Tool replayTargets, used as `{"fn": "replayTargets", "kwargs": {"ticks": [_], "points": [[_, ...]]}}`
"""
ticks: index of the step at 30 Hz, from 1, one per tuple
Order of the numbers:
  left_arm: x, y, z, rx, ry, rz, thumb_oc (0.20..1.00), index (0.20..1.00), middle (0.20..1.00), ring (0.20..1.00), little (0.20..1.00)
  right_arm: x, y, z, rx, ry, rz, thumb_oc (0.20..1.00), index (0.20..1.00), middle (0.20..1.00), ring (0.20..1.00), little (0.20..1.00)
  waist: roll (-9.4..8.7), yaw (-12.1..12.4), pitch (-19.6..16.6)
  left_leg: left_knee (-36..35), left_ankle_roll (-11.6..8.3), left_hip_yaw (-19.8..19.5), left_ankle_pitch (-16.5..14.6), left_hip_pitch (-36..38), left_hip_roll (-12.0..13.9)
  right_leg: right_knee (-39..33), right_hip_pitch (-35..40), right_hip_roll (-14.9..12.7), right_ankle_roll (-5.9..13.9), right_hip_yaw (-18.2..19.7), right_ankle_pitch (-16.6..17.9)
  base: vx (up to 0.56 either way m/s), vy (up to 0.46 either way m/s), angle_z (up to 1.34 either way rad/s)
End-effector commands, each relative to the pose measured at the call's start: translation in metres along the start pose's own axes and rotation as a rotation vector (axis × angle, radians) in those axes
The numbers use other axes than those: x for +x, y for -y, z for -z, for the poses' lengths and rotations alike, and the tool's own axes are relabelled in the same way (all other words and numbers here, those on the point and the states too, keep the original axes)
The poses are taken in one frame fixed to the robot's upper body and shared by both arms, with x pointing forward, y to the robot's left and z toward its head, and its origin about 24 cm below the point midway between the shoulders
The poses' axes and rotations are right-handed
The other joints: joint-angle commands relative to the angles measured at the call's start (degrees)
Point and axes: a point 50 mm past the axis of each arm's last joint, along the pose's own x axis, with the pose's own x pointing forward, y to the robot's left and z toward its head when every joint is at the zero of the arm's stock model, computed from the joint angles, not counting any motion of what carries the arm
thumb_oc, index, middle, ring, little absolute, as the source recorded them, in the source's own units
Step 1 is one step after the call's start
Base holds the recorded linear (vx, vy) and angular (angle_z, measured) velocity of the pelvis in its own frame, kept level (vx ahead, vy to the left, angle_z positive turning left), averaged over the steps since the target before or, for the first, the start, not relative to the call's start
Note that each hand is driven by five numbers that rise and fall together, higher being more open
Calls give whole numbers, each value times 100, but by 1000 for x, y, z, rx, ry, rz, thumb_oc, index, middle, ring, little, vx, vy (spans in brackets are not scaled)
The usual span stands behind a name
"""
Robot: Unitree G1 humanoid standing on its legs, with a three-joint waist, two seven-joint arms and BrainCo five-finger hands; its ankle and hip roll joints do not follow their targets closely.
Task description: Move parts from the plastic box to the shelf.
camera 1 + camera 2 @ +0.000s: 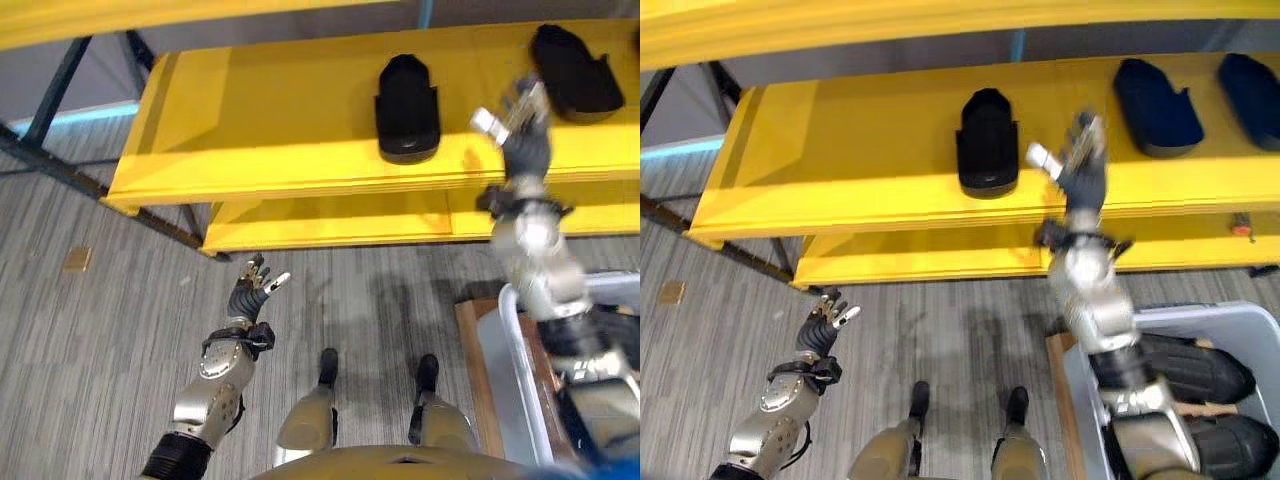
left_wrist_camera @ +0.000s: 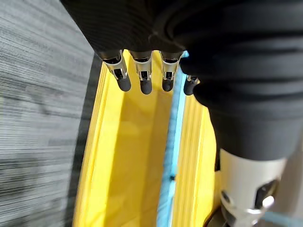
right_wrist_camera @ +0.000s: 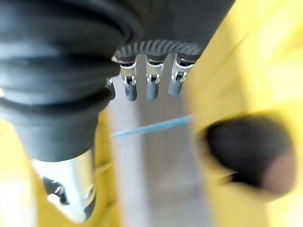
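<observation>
Plastic box [image 1: 1240, 325] nearest, at robot's right, dark parts [image 1: 1200, 372] inside. Left hand [image 1: 252, 290] low over floor, fingers relaxed, empty. Right hand [image 1: 1080, 165] raised at yellow shelf [image 1: 840, 150] front edge, fingers straight, holding nothing. Farther back, black parts [image 1: 987, 140] lie on shelf.

No writing to read here.
The yellow shelf [image 1: 270, 130] and the black parts [image 1: 406, 108] on it carry no legible marks.
</observation>
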Motion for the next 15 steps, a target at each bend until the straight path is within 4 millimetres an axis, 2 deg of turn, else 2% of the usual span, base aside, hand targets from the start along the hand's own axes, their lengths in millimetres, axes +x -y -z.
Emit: {"fn": "replayTargets", "kwargs": {"ticks": [1,3,5,6,7,9,10,12,15], "points": [[-3,-10,-11,83,64,-14,1000,1000,1000,1000,1000,-1,-8,-19,9,118,-126,1000,1000,1000,1000,1000,-208,97,-207,182,-253,112,-51,276,545,1053,0,-279,257,418,-993,79,-97,-7],[-6,-13,-6,72,53,-27,1000,1000,1000,1000,1000,-18,5,-1,20,44,-117,1000,1000,1000,1000,1000,-211,20,-279,160,-291,160,-2,359,612,1040,69,-223,241,427,-1030,50,-73,-7],[-7,-13,-4,74,45,-29,1000,1000,1000,1000,1000,-26,8,7,21,15,-116,1000,1000,1000,1000,1000,-200,-14,-320,139,-310,186,30,407,648,1012,103,-198,237,429,-1028,41,-58,-19],[-10,-14,1,81,33,-29,1000,1000,1000,1000,1000,-44,14,22,1,-50,-130,1000,1000,1000,1000,1000,-183,-108,-383,123,-348,247,111,489,716,958,166,-142,235,434,-1031,58,-73,-17],[-11,-15,3,85,26,-29,1000,1000,1000,1000,1000,-51,16,29,9,-85,-129,1000,1000,1000,1000,1000,-171,-137,-401,114,-356,264,147,517,732,938,185,-123,233,445,-1028,44,-53,-8],[-12,-16,5,92,18,-32,1000,1000,1000,1000,1000,-56,15,34,4,-107,-144,1000,1000,1000,1000,1000,-157,-163,-434,93,-357,290,154,552,743,920,203,-105,238,462,-1029,23,-16,-13],[-13,-18,10,101,3,-41,1000,1000,1000,1000,1000,-66,16,42,-34,-143,-170,1000,1000,1000,1000,1000,-134,-232,-468,62,-360,334,158,608,771,916,200,-89,243,483,-1026,35,-13,-14],[-14,-20,13,108,-4,-45,1000,1000,1000,1000,1000,-70,18,43,-85,-143,-182,1000,1000,1000,1000,1000,-125,-256,-493,38,-353,378,141,644,780,909,210,-87,250,492,-1026,27,10,-6],[-14,-25,18,145,-18,-56,1000,1000,1000,1000,1000,-73,22,51,-360,-138,-217,1000,1000,1000,1000,1000,-125,-332,-521,4,-284,505,11,763,754,861,252,-129,317,578,-965,35,40,-16]]}}
